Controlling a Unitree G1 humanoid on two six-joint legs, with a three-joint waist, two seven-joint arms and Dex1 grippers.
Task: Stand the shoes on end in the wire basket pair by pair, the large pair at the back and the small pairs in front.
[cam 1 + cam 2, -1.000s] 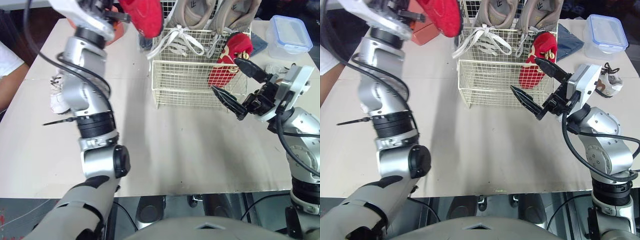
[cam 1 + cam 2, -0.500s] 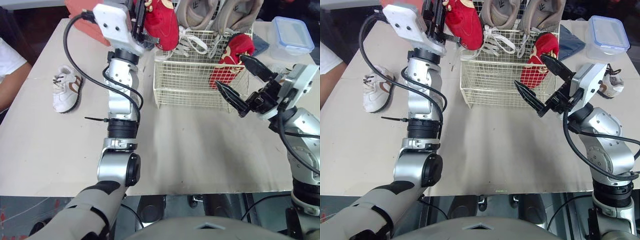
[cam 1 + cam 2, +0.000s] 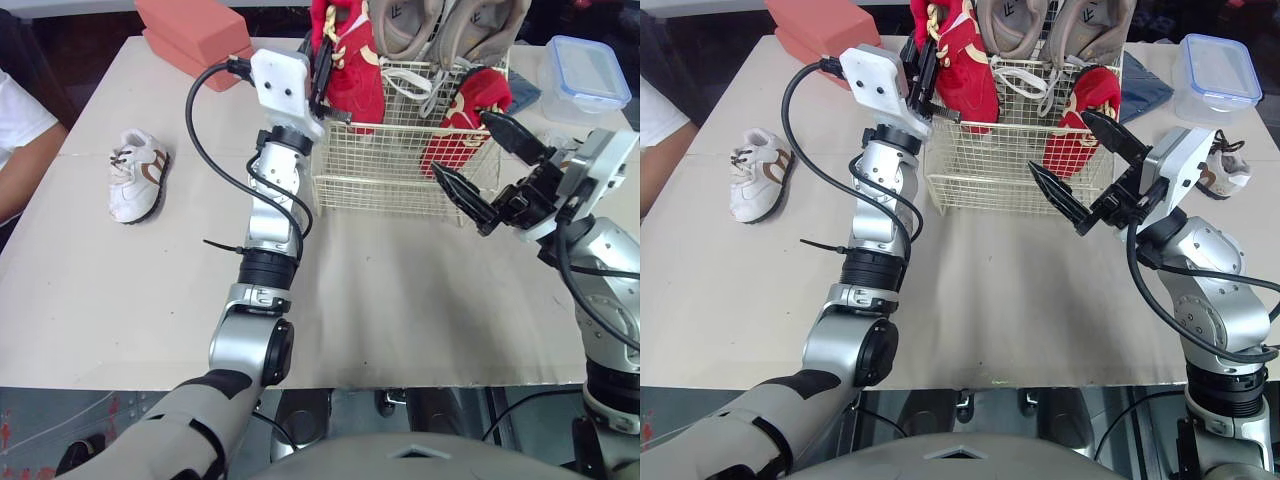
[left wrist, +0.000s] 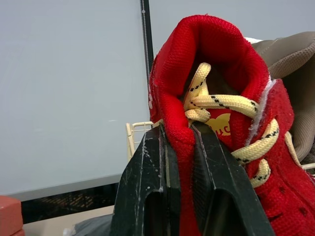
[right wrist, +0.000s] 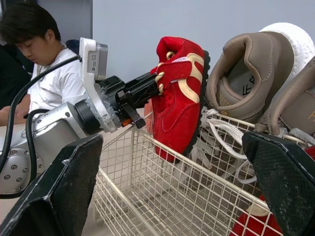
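One red shoe (image 3: 350, 62) held toe-down over the basket's (image 3: 390, 172) front-left corner.
Left tool (image 4: 179, 147) is clenched on its collar so it hangs ready for an on-end drop. Its mate (image 3: 470, 110) stands front-right, tan pair (image 3: 440, 25) behind. Right tool (image 3: 462, 143) gapes beside the basket, waiting. White shoe (image 3: 135, 178) lies on the bench (image 3: 400, 300).

The beige table (image 3: 400, 310) carries a wire basket (image 3: 390, 180), white shoe (image 3: 135, 175), pink box (image 3: 190, 30) and lidded container (image 3: 590, 75).

Looks like robot lab: plain beige table (image 3: 420, 310), bare grey wall (image 5: 147, 19), person (image 5: 49, 73) seated alongside.
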